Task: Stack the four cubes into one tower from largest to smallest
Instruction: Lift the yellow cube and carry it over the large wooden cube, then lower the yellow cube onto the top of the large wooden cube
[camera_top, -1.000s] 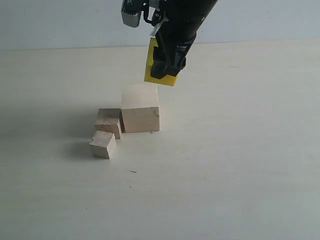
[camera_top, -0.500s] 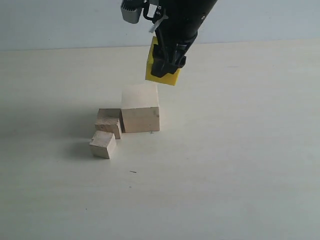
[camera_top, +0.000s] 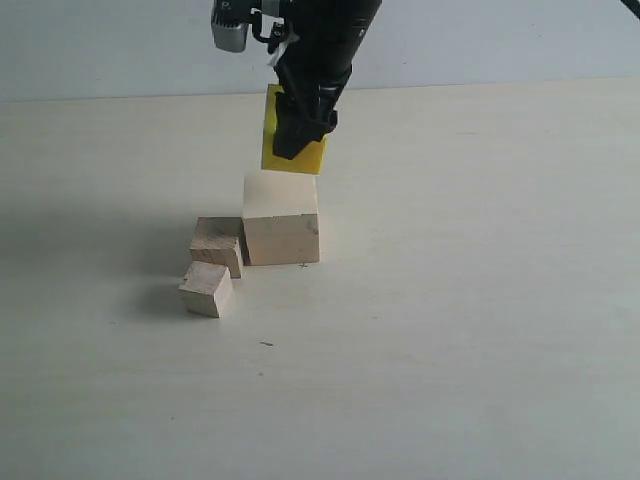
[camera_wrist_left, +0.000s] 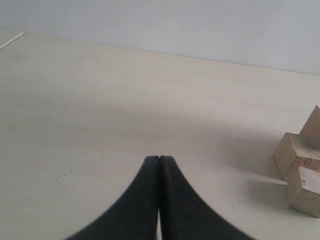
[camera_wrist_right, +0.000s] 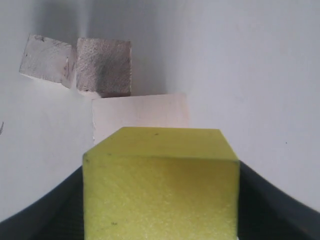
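While the right gripper (camera_top: 297, 140) clamps the yellow cube (camera_top: 271, 138) just above the large wooden cube (camera_top: 281, 226), the medium cube (camera_top: 216, 247) and small cube (camera_top: 205, 289) sit beside that large cube. The left gripper (camera_wrist_left: 159, 160) is pressed closed, empty.

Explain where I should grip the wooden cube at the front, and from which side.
Come from straight above and close on two opposite side faces of the front wooden cube. It rests flat but turned relative to the large cube, so likely turn the wrist to match; the medium cube stands close behind it.
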